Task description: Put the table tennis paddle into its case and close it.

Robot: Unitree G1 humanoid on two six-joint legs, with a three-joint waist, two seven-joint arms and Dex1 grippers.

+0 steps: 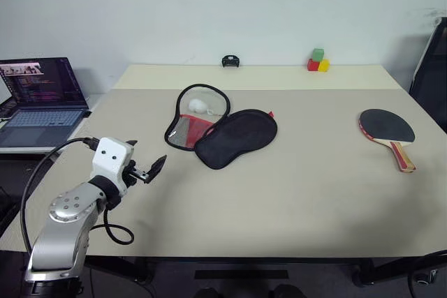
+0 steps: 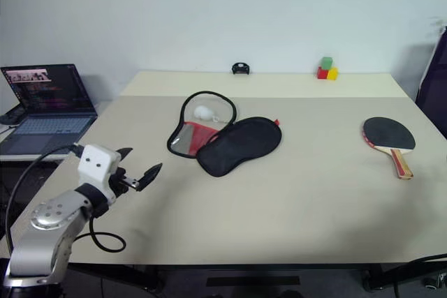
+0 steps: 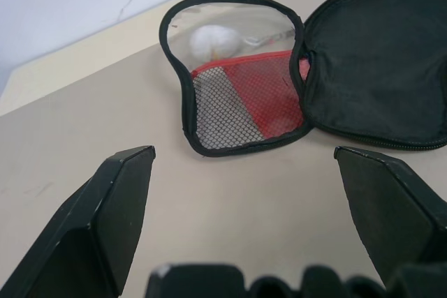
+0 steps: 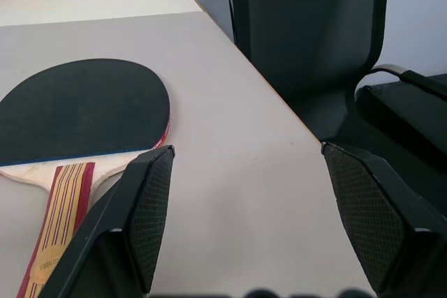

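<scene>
The case (image 1: pixel 237 137) lies unzipped in the middle of the table, its black half spread toward the right and its clear-and-mesh flap (image 1: pixel 195 120) folded open beside it. The table tennis paddle (image 1: pixel 386 127) rests flat on the table's right side, handle toward me. My left gripper (image 1: pixel 147 162) hovers open over the table's front left, pointing at the case (image 3: pixel 363 54), well short of it. My right gripper (image 4: pixel 248 150) is open and empty, low over the table. The paddle (image 4: pixel 84 109) lies just ahead of one of its fingers (image 4: pixel 150 207).
A small white object (image 1: pixel 198 106) sits inside the case's clear flap. An open laptop (image 1: pixel 42 99) stands on a side desk at the left. Coloured blocks (image 1: pixel 318 61) and a small black object (image 1: pixel 230 61) sit at the table's far edge. A black chair (image 4: pixel 307 26) stands beyond the table's right edge.
</scene>
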